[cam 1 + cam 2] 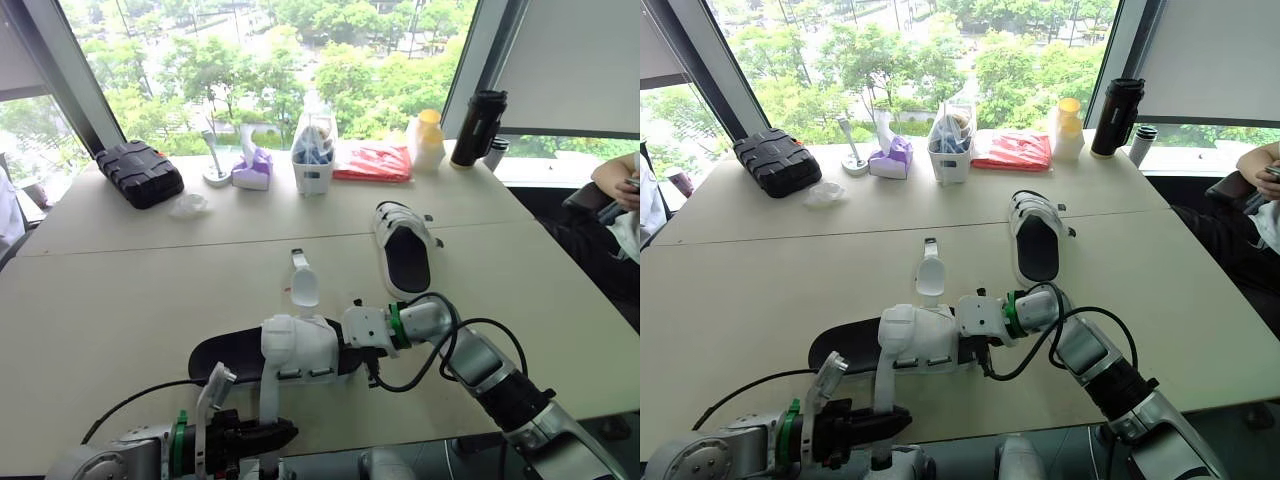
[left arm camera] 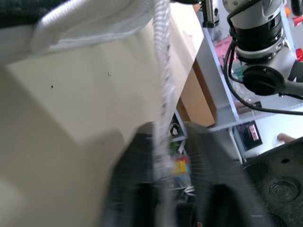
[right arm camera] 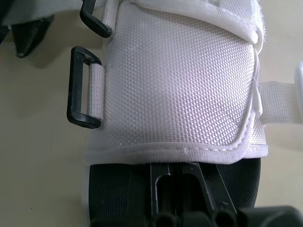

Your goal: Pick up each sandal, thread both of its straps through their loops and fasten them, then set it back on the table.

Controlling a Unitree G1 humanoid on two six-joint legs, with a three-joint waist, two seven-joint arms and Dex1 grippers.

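Note:
The near sandal [image 1: 290, 352], black-soled with a white upper, lies sideways by the table's front edge. My right gripper [image 1: 354, 348] is shut on its sole end; the right wrist view shows the white upper [image 3: 180, 80] and two black loops [image 3: 80, 90]. One white strap [image 1: 268, 395] hangs over the table edge, and my left gripper [image 1: 272, 436] is closing on it at the edge. In the left wrist view that strap [image 2: 162, 118] runs between the fingers [image 2: 135, 189]. Another strap [image 1: 303, 282] sticks out toward the far side. The second sandal [image 1: 405, 250] lies flat further back, untouched.
Along the window side stand a black case [image 1: 139, 172], a tissue box [image 1: 252, 170], a white container [image 1: 313, 160], a red packet [image 1: 372, 162], a yellow-capped bottle [image 1: 428, 140] and a black flask [image 1: 478, 127]. A person's arm [image 1: 620, 185] rests at the right edge.

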